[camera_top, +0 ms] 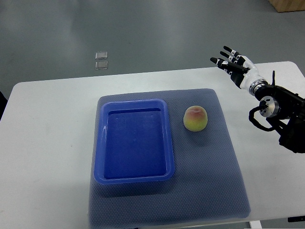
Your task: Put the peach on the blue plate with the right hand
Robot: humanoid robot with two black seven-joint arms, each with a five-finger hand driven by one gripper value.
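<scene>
A yellow-pink peach (195, 118) sits on the grey-blue mat (209, 186), just right of the blue rectangular plate (99, 143), which holds nothing. My right hand (232, 62) is raised over the table's far right part, up and to the right of the peach and well apart from it. Its fingers are spread and hold nothing. The black forearm (281, 112) comes in from the right edge. No left arm shows.
The mat lies on a white table (43, 143), whose front edge runs along the bottom of the picture. Two small clear squares (101, 60) lie on the grey floor beyond the table. A brown box corner (288, 5) shows at top right.
</scene>
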